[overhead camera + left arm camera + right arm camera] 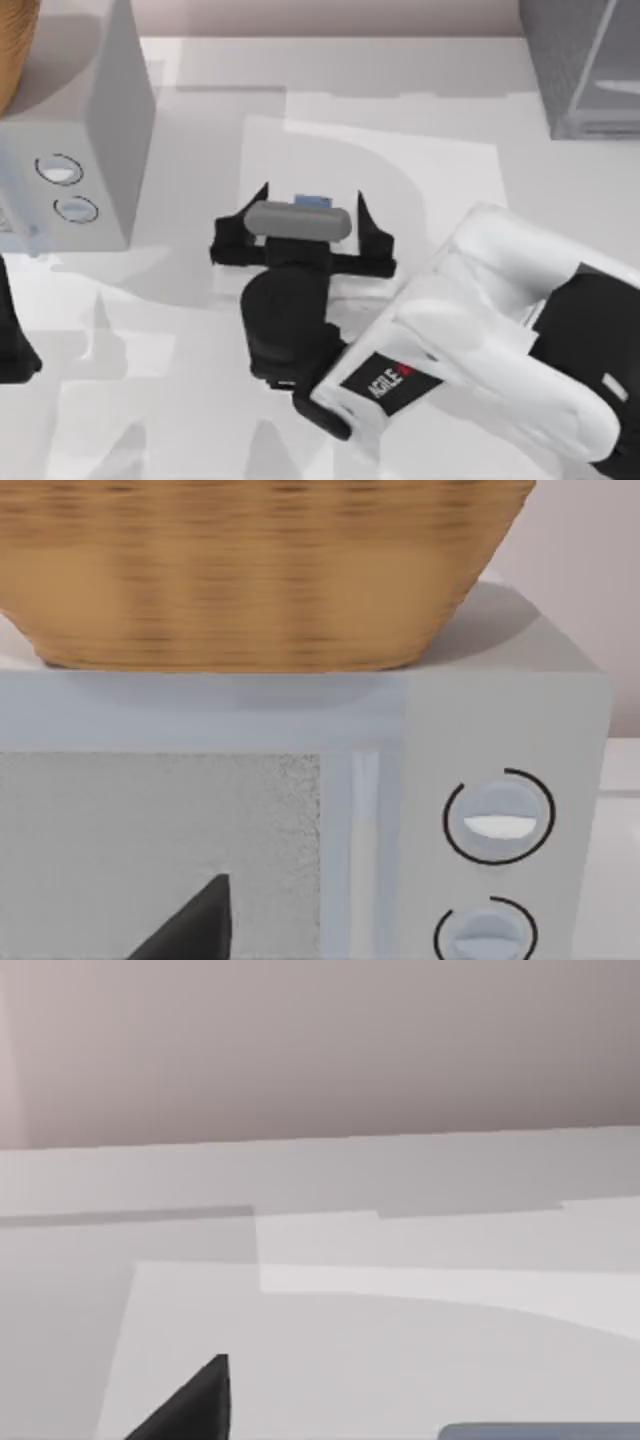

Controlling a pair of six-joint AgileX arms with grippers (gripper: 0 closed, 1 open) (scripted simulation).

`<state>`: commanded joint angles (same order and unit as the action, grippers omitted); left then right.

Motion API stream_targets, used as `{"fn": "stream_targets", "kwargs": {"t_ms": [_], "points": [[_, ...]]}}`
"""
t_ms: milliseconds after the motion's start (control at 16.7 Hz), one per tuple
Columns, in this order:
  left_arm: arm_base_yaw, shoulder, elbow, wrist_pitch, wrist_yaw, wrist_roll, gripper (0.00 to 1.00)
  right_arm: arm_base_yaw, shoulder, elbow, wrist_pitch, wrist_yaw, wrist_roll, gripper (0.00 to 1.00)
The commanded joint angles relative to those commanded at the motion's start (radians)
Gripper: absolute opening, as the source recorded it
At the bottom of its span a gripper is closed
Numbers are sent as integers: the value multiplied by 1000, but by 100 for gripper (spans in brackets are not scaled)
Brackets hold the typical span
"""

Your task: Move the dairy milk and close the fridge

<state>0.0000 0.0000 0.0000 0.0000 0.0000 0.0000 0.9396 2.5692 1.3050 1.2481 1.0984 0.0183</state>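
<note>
Descent of the right hand (312,200), fingers spread apart, should stay centred over the dairy milk (312,202) on the bench (450,180) before clamping its sides squarely.

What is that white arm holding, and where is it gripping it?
Nothing yet, it seems. The right gripper hangs open over the dairy milk, one finger on each side, not pressing it.

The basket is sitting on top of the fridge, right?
No. The basket sits on the light-grey box with two round dials, not the fridge; the left wrist view shows it. The fridge stands at the table's far right corner.
</note>
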Motion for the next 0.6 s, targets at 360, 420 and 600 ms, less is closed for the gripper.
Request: {"fn": "stream_targets", "kwargs": {"t_ms": [360,420,600], "points": [[0,0,0,0,0,0,100,0,0,0,0,0,0,77],[0,0,0,0,0,0,100,0,0,0,0,0,0,70],[0,0,0,0,0,0,100,0,0,0,0,0,0,47]]}}
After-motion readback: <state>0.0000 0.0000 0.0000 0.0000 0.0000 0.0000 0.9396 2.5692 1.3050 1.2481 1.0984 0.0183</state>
